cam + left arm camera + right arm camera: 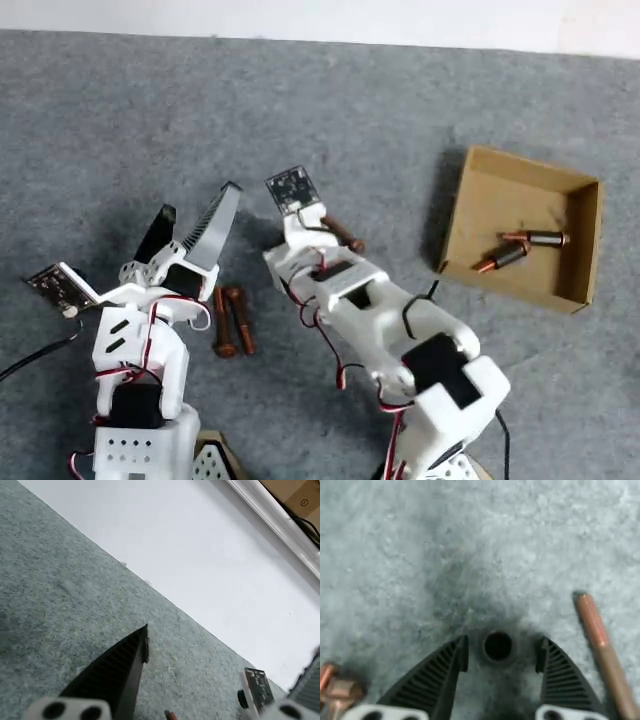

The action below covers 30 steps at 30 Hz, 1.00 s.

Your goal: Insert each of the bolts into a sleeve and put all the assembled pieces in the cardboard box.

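Grey felt tabletop: right gripper (pixel 502 654) stands spread either side of a sleeve (pixel 498 646) seen end-on, seemingly lined up to pinch it. Loose bolts (pixel 232 320) lie between the arms. Left gripper (pixel 190 232) hangs wide open, empty. Two assembled pieces (pixel 520 248) already lie in the cardboard box (pixel 480 190).

The left arm (pixel 135 345) and right arm (pixel 375 312) are white plastic shells over black servo blocks (pixel 440 362); red, white and black cables (pixel 150 352) loop along their joints; each wrist carries a small circuit board (pixel 291 190); the right gripper (pixel 502 642) has black, ribbed, tapering fingers (pixel 437 677).
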Each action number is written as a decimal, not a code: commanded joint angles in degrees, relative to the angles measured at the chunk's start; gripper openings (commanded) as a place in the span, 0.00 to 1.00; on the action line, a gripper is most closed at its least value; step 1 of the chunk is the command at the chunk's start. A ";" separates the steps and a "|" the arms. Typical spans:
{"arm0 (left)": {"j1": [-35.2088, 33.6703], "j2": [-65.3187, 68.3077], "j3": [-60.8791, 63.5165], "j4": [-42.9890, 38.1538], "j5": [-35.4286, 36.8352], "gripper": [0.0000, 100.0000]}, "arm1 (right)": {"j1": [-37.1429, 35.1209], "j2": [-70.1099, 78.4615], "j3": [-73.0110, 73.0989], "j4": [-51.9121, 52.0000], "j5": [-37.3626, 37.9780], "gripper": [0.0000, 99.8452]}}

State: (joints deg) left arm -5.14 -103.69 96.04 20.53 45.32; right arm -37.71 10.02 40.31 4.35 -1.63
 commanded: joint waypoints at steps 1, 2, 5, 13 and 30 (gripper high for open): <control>-0.48 -1.27 1.10 -0.18 0.53 0.45 | -0.48 0.75 -3.65 -1.45 0.35 0.07; -0.48 -1.27 1.10 -0.18 0.53 0.45 | -0.48 0.75 -3.65 -1.54 0.35 0.01; -0.48 -1.27 1.10 -0.18 0.53 0.45 | 0.40 0.75 -3.65 -1.54 0.35 0.01; -0.48 -1.27 1.10 -0.09 0.53 0.45 | 1.01 -3.38 -3.21 -1.54 0.44 0.00; -0.48 -1.27 1.10 -0.09 0.53 0.45 | 10.77 -42.68 12.26 38.73 10.11 0.00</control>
State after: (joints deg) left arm -5.14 -103.69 96.04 20.53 45.32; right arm -31.30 -24.44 51.56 35.91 7.87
